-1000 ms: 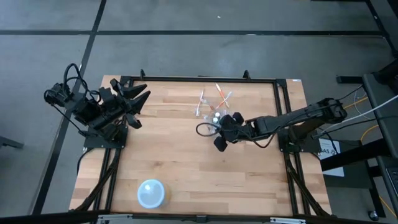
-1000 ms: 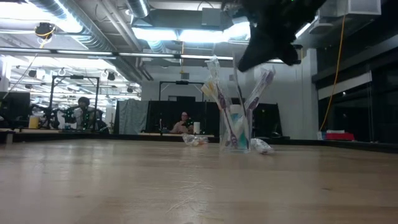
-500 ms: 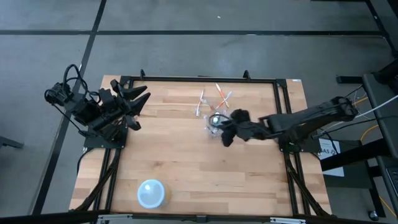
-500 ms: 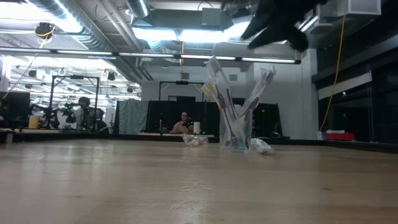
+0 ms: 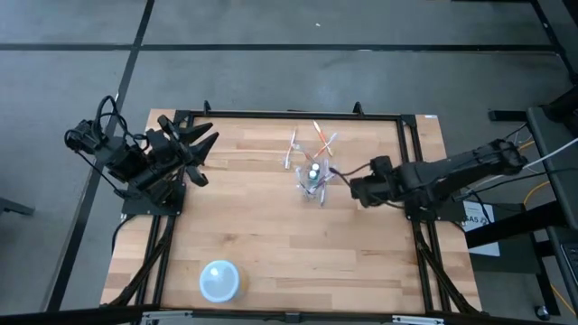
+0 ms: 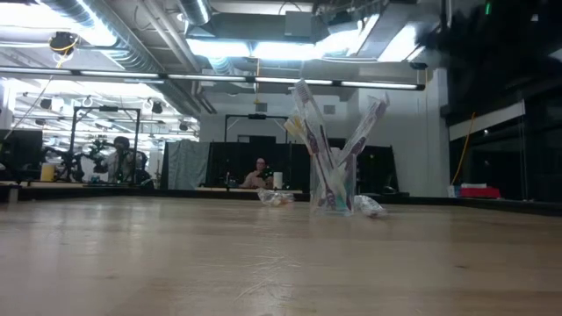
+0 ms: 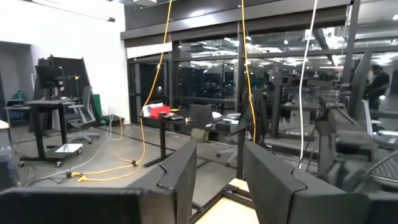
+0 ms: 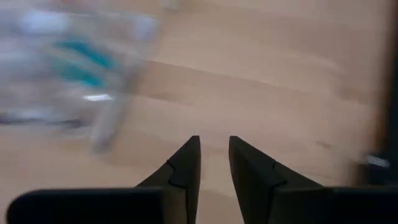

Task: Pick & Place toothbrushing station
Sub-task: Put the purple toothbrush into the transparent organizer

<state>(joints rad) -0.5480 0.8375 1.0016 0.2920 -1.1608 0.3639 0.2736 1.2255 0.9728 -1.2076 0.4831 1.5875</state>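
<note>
- Right gripper [image 5: 354,190]: withdrawn from the cup [image 5: 312,181], now beside it, fingers narrowly apart, empty.
- Cup: upright, brushes [image 6: 309,132] inside, unmoved.
- Left gripper [image 5: 200,144]: parked, spread.

Black jointed arms [image 5: 452,171], looped black cables [image 5: 101,117]

One clear cup [image 5: 312,179] stands just beside the right gripper [image 5: 354,190], holding two white-capped tubes [image 6: 335,186] and several toothbrushes [image 6: 309,132], too bunched to count exactly. About three more wrapped toothbrushes [image 5: 293,147] lie beyond it. One pale blue bowl [image 5: 219,280] sits well apart. Two arms are present.
</note>
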